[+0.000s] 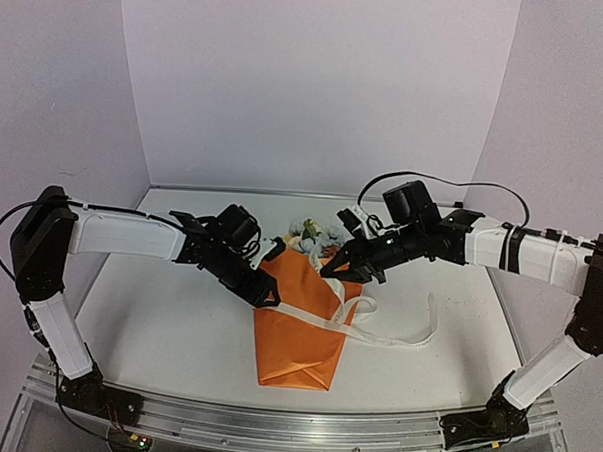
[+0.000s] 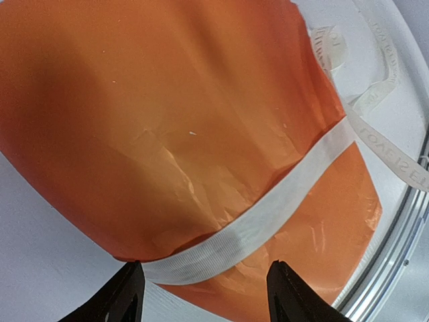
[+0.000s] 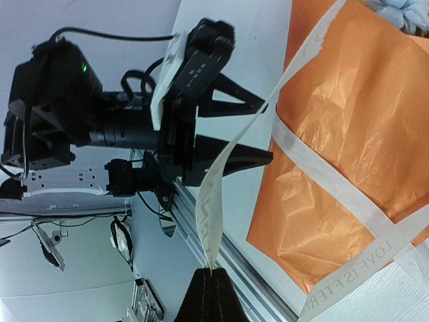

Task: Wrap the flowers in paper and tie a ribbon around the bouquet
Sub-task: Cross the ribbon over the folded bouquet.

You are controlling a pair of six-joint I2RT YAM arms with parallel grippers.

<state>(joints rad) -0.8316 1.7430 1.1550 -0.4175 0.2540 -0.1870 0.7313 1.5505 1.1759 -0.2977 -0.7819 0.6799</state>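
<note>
The bouquet (image 1: 299,331) is laid flat near the middle of the white table (image 1: 167,320). The flowers (image 1: 316,234) are pointed away from the arm bases and the narrow end of the orange paper (image 2: 167,134) cone toward them. The cream ribbon (image 2: 261,218) is passed on a slant across the cone, roughly halfway down. No knot or bow can be made out. One tail is trailed loosely over the table to the right of the cone. Another strand is lifted clear of the paper and is pinched between the closed fingers of the right gripper (image 3: 213,278), which is held above the cone's upper right part. The left gripper (image 2: 204,298) is placed at the cone's left edge, where the ribbon appears to turn under the paper. Its jaws are set apart with nothing clamped between them, and the ribbon's fold lies just ahead of the fingertips.

Tying is judged to be barely begun, so the band is probably slack. If the held strand is pulled by the right gripper while nothing pins the cone, the light bouquet could be dragged sideways, or the band drawn down off the tapering end. With tension lost, the paper could spring open. The band on the paper runs close to the left gripper's open fingers and could be snagged there.
</note>
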